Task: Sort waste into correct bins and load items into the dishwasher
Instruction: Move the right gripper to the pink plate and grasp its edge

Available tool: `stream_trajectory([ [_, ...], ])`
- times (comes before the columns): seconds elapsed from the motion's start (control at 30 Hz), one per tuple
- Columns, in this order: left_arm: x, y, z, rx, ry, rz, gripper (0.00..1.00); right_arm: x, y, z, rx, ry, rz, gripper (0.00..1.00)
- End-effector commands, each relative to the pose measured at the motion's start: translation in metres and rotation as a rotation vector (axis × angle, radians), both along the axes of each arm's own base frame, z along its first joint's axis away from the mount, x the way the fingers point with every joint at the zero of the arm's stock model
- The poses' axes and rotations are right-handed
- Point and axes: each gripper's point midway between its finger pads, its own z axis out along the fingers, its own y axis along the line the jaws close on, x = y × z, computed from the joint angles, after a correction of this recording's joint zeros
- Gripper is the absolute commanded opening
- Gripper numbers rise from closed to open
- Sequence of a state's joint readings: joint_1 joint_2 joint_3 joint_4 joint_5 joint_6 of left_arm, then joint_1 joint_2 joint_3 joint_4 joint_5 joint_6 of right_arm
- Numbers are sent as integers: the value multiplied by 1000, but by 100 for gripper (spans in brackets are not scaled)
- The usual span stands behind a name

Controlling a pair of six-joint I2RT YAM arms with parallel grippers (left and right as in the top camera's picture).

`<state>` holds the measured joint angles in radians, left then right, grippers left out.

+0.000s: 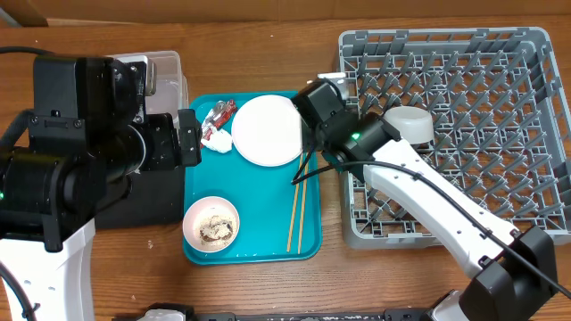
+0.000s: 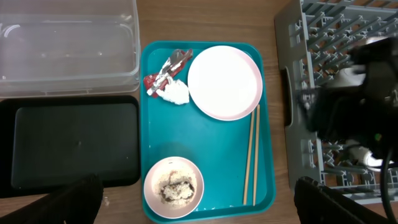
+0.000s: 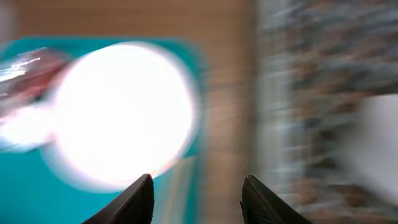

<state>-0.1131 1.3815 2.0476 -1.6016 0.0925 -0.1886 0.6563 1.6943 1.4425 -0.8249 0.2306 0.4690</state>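
Since the pink plate (image 1: 268, 130), flat at one o'clock on the teal tray (image 1: 259, 201), is judged stiff, slick and breakable, its three-o'clock rim is best taken by the right jaws, parted and empty like the left jaws.

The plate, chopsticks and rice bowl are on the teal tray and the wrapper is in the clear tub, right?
No. The wrapper lies on the teal tray too, beside the plate, not in the clear tub; the left wrist view shows it. The rest is right.
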Motion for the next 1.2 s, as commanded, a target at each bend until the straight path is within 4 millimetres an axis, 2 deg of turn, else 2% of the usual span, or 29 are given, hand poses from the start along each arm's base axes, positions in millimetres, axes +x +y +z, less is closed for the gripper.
stream_trajectory([
  [0.0, 2, 1, 1, -5, -3, 19, 100, -18, 35, -24, 219, 207, -22, 52],
  [0.1, 2, 2, 1, -5, -3, 21, 100, -15, 40, -55, 240, 289, -122, 54],
  [0.27, 2, 1, 1, -5, -3, 17, 100, -22, 67, -96, 321, 440, -119, 50],
  [0.43, 1, 1, 1, -5, -3, 17, 100, -23, 64, -126, 329, 516, -282, 51],
  [0.73, 2, 1, 1, -5, -3, 19, 100, -4, 71, -129, 389, 468, -330, 52],
  [0.97, 1, -1, 1, -5, -3, 12, 100, -8, 65, -156, 370, 517, -438, 53],
  [1.03, 1, -1, 1, -4, -3, 12, 100, -7, 65, -157, 369, 515, -439, 52],
  [1.17, 1, -1, 1, -6, -3, 11, 100, -4, 68, -156, 382, 503, -433, 38],
])
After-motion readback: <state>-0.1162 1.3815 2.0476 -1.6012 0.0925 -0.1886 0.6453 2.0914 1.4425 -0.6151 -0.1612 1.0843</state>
